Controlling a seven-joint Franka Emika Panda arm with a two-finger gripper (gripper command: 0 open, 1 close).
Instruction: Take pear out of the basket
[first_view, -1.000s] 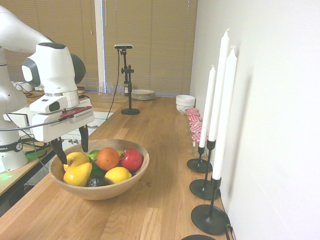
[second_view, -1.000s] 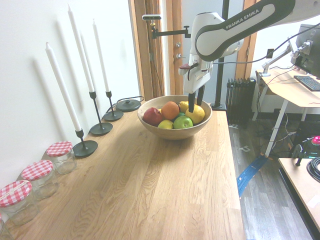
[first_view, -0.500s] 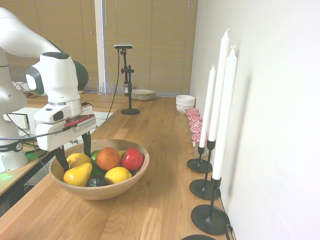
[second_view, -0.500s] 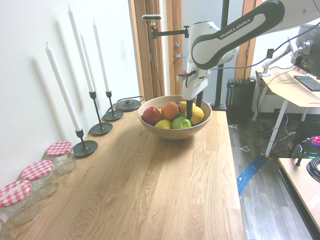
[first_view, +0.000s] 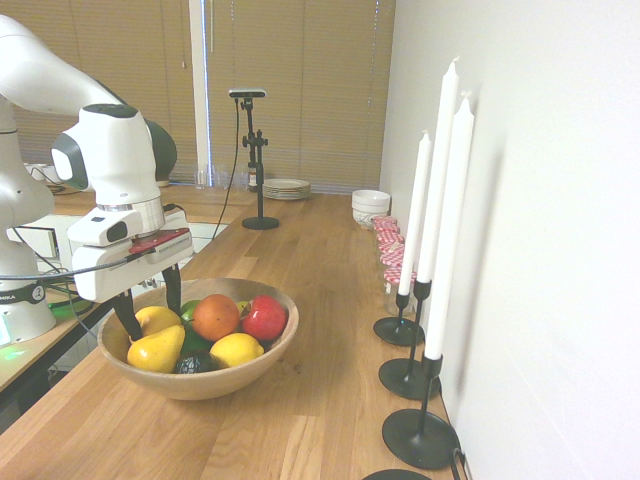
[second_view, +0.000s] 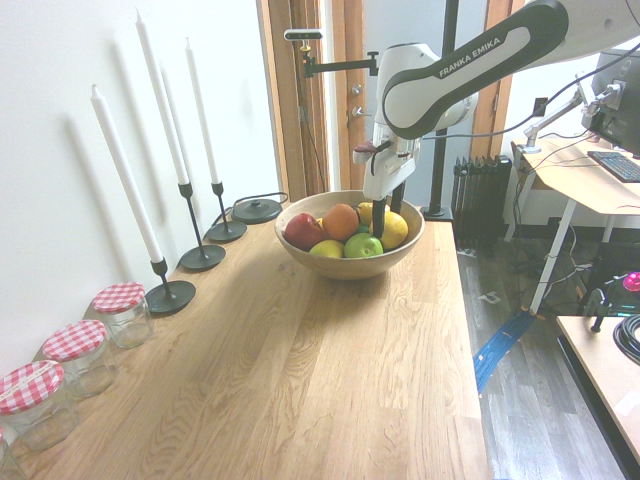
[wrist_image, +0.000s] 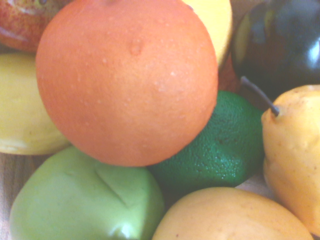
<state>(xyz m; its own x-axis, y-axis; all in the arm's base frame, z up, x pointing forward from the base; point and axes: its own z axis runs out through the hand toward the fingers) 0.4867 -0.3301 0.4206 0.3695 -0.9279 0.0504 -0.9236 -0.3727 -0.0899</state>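
The pear lies at the near-arm edge of the basket; the gripper has come down a little, and its jaws now stand wide on both sides of the pear, not yet gripping. The orange, the long yellow fruit and a green apple crowd close beside it.

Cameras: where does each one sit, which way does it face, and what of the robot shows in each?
First exterior view: raised above the counter near the wall, looking along it toward the blinds; arm enters from the left, open hand straddling the pear in the basket.
Second exterior view: opposite end, higher, facing the door; arm enters from the right, hand in the basket.
Wrist view: straight down, close on the orange; no robot parts visible.
Shared: both exterior views show basket, candles and hand.
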